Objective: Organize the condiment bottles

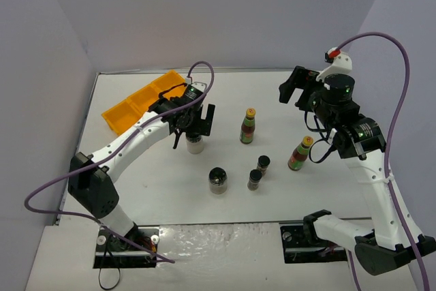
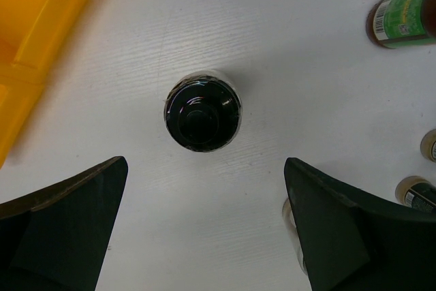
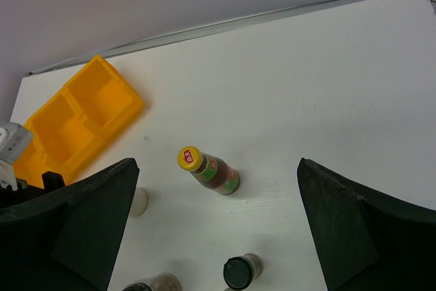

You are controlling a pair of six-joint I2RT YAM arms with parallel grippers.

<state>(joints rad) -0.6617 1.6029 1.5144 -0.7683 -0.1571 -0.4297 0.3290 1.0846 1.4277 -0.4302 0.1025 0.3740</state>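
Your left jaws stand wide apart and empty, directly above one wide black-lidded jar (image 2: 202, 110). Your right jaws are also apart, gripping nothing, raised at far right. Six bottles stand on the worktop (image 1: 163, 189): two wide jars, the second jar (image 1: 218, 180) nearer the bases; two yellow-capped sauce bottles (image 1: 248, 126) (image 1: 300, 152); two small spice jars (image 1: 263, 163) (image 1: 255, 179). One orange compartment tray (image 1: 133, 107) sits far left.
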